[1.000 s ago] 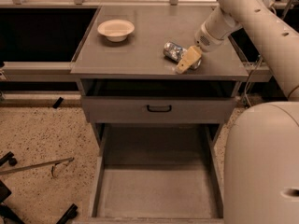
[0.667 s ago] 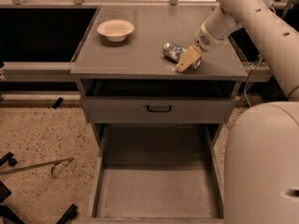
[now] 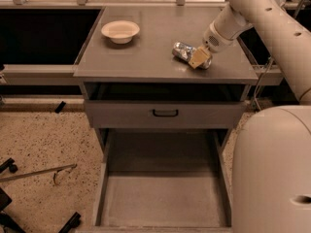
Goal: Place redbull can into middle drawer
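The redbull can [image 3: 181, 50], shiny silver, lies on its side on the grey cabinet top [image 3: 146, 52], right of the middle. My gripper [image 3: 198, 58] is down on the can's right part and covers it; the white arm reaches in from the upper right. The middle drawer [image 3: 165, 198] is pulled out wide open at the bottom of the view, its flat grey floor bare. It lies well below and in front of the can.
A cream round bowl [image 3: 120, 31] stands on the cabinet top at the back left. A grey drawer front with a small black handle [image 3: 165, 113] sits shut above the open drawer. My white base [image 3: 272, 174] fills the lower right. Black gear lies on the speckled floor [image 3: 43, 140] at left.
The gripper has shifted very slightly up and right at the can. The can has shifted slightly right; the bowl and drawer have stayed where they were.
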`<action>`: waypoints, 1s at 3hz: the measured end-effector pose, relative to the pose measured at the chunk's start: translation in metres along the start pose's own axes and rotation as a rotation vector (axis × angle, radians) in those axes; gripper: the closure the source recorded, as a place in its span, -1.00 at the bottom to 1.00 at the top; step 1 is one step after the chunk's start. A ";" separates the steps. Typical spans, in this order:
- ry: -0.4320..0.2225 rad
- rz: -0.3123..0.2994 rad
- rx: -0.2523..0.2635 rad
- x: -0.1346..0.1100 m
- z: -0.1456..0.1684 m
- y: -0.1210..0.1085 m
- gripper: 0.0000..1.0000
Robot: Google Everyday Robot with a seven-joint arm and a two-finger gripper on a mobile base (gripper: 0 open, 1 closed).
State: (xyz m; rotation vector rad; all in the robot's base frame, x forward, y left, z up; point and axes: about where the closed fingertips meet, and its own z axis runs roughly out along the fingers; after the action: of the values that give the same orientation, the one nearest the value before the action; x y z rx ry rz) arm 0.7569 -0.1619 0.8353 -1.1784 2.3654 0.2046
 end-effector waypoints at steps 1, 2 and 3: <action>0.000 -0.001 -0.002 0.000 -0.002 0.001 1.00; -0.051 -0.126 -0.119 0.021 -0.050 0.039 1.00; -0.054 -0.189 -0.139 0.026 -0.051 0.043 1.00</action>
State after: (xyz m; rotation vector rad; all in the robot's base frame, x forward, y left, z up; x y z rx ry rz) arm 0.6918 -0.1708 0.8637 -1.4346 2.2064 0.3369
